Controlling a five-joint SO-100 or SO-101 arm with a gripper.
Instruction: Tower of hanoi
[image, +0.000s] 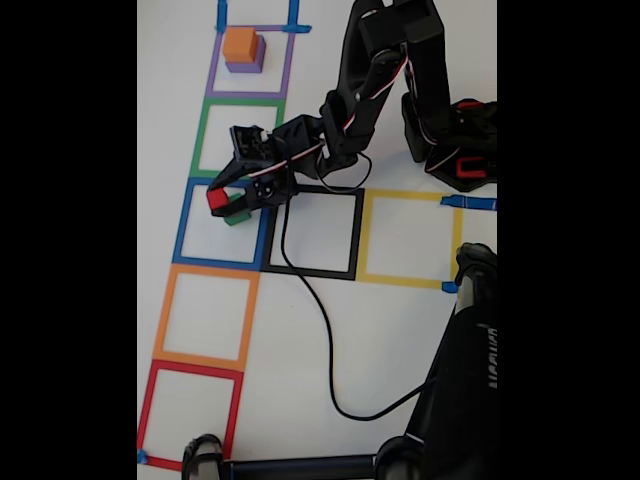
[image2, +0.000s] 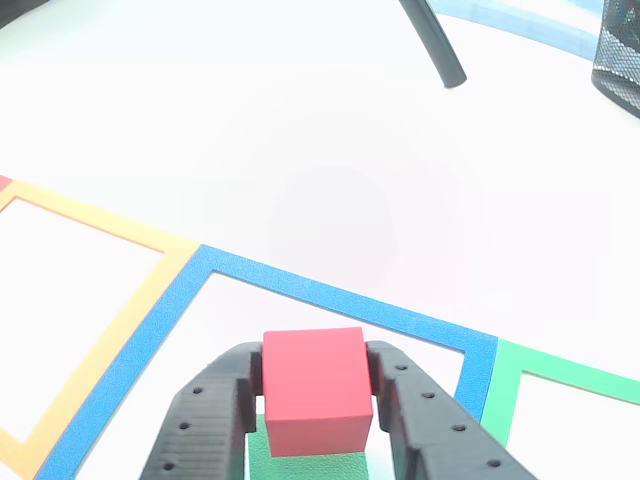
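In the fixed view we see, going left to right, the orange cube sitting on the purple cube in the purple square at the top left, most likely because big blocks go under small ones in this game. Lower down, our gripper is closed snugly on the red cube, a finger pressing each side, in the blue square. The red cube is held in the air above the green cube, so we think it is being stacked or lifted there.
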